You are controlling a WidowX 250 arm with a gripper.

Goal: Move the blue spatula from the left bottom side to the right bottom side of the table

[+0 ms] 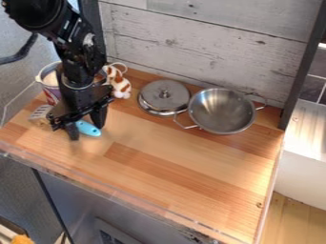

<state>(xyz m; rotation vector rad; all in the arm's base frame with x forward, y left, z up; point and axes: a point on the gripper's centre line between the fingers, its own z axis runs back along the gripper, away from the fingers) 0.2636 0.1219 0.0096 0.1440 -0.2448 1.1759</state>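
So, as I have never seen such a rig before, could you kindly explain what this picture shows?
There is a single picture, from a fixed camera looking down at a slant on a wooden tabletop. The black machine at the upper left is a robot arm; its two-finger gripper is the "hand" at its lower end. The gripper is open at the blue handle of a spatula with a slotted grey head. Nothing looks clamped, though I cannot tell whether a finger touches the handle.

Behind the gripper are a patterned container with a pale rim and a white and orange-brown toy animal. Farther right are a round metal lid with a knob and a shiny metal pan with two loop handles.
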